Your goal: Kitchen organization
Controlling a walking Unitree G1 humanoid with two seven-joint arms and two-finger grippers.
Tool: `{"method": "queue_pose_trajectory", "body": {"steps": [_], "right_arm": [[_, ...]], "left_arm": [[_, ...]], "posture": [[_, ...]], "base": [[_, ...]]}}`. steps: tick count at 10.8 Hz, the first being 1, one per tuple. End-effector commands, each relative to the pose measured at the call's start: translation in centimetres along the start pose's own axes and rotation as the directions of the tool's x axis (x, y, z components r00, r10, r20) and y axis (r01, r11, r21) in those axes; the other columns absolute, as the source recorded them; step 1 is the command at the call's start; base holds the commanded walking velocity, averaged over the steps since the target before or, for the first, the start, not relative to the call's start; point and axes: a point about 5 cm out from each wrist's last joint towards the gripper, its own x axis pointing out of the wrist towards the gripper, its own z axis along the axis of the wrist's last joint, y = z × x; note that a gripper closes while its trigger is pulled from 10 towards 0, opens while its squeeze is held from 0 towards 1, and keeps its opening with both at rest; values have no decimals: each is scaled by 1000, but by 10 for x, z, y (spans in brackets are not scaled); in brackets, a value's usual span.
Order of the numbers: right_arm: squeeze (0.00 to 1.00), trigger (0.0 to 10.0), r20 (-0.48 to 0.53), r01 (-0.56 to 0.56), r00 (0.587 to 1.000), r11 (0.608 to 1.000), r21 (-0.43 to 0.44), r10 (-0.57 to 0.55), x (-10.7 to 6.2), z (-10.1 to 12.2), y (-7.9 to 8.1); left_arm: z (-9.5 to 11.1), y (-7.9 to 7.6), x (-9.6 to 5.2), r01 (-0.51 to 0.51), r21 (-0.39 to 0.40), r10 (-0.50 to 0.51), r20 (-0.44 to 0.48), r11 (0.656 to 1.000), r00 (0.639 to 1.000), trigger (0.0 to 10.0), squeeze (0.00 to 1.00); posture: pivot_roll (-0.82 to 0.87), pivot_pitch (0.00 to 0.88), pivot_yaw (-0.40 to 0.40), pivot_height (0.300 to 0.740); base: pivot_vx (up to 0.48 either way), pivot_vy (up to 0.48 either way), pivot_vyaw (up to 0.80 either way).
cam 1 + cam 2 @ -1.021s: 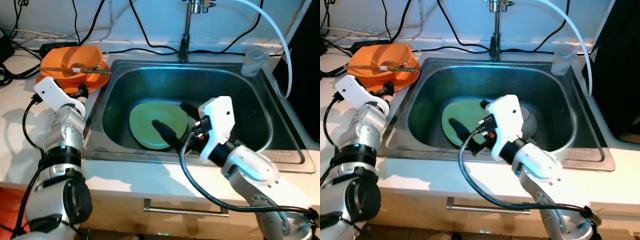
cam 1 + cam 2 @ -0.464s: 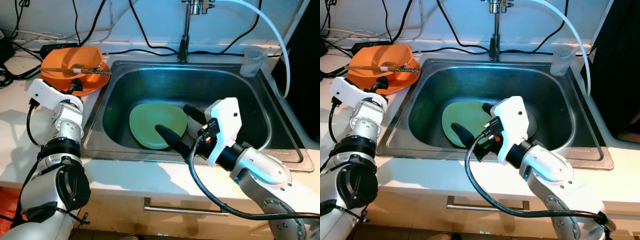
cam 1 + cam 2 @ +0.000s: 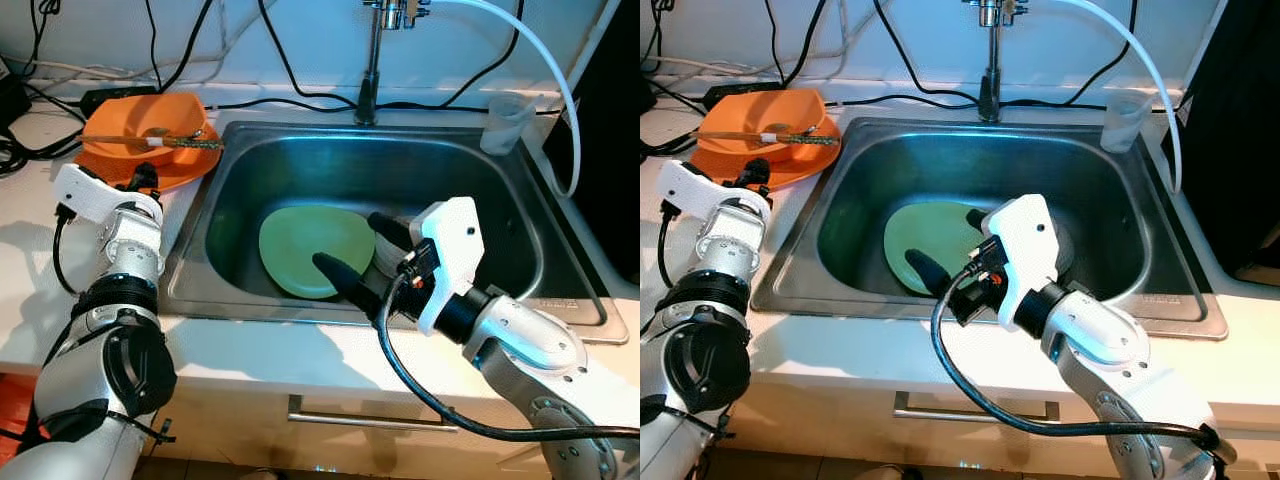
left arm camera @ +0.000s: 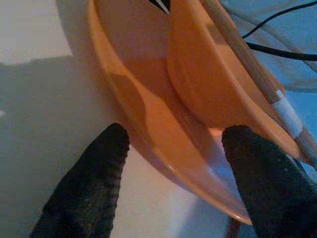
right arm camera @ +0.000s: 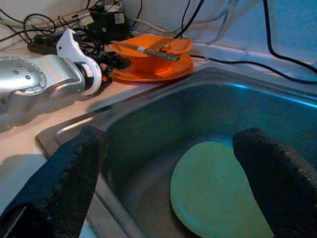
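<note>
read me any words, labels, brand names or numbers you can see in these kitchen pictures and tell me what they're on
No readable text anywhere.
The white band on the stick across the orange bowl: blank, as far as can be made out.
The clear cup by the sink: no visible markings.
The green plate, the left gripper and the right gripper: no lettering.

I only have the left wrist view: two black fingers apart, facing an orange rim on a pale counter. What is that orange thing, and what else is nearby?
Observer: An orange plate with an orange bowl stacked on it, left of the sink.
Operator: Anything in the sink?
Observer: A green plate lies on its bottom.
Operator: Where is the other arm?
Observer: The right gripper hangs open over the sink's near edge, above that green plate.
</note>
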Motion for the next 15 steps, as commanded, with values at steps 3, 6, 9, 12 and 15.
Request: {"method": "queue_pose_trajectory", "body": {"steps": [3, 6, 9, 12, 15], "right_arm": [[180, 10000, 17, -4, 1000, 1000, -20, 5, 1, 5, 2], [176, 10000, 23, -2, 1000, 1000, -26, 2, 2, 6, 1], [176, 10000, 22, 3, 1000, 1000, -29, -3, 1, 6, 1], [176, 10000, 21, 8, 1000, 999, -34, -8, 0, 6, 0], [176, 10000, 24, 12, 1000, 999, -36, -11, 1, 6, -1]], "left_arm": [[-25, 20, -3, -94, -11, 92, -126, 995, 988, 0, 0], [-27, 22, -3, -117, -13, 114, -148, 993, 982, 0, 0], [-32, 24, -4, -137, -17, 132, -173, 990, 976, 0, 0], [-34, 24, -4, -147, -17, 142, -181, 989, 973, 0, 0], [-32, 22, -4, -151, -14, 146, -180, 988, 973, 0, 0]], "posture": [[-200, 62, 37, 740], [-202, 58, 41, 740], [-207, 57, 41, 740], [-209, 50, 43, 740], [-206, 47, 45, 740]], "base": [[0, 0, 0], [0, 0, 0], [0, 0, 0], [0, 0, 0], [0, 0, 0]]}}
